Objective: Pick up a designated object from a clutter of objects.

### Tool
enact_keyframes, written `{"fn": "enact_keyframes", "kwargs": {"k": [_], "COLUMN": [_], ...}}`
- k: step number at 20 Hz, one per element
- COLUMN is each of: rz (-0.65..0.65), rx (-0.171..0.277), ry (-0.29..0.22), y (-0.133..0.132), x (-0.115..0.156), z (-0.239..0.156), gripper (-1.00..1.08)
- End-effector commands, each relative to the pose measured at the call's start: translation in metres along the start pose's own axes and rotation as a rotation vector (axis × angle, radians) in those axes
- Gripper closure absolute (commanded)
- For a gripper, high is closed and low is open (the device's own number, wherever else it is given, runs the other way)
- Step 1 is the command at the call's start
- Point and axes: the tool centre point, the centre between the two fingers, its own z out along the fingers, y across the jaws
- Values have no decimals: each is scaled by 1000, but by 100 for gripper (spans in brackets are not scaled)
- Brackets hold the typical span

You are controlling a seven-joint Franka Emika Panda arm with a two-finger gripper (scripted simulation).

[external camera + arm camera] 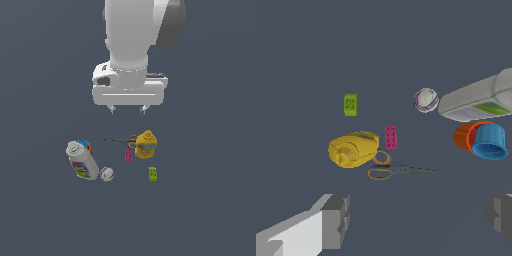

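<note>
The designated object, a small whitish-grey ball (107, 174) (426, 100) with faint markings, lies on the floor right beside the white labelled bottle (82, 161) (481, 98). My gripper (128, 109) (418, 220) hangs open high above the clutter, well apart from the ball, with nothing between its fingers (336, 220). The rest of the clutter is a yellow bottle (146, 144) (353, 149), thin scissors (121, 140) (396, 170), a pink block (128, 155) (390, 137) and a green block (153, 174) (350, 105).
An orange cup (468, 135) and a blue cup (83, 144) (490, 141) lie behind the white bottle. The scissors' handles touch the yellow bottle. All things rest on a flat dark grey floor (200, 210).
</note>
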Motion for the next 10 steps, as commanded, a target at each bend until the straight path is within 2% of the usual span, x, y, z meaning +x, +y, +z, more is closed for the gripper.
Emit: {"fn": "enact_keyframes", "kwargs": {"k": [1, 10], "rz": [0, -53], "rx": [0, -23], "ry": [0, -4], "y": [0, -9], "x": [0, 6], "z": [0, 2], "gripper": [-92, -92]}}
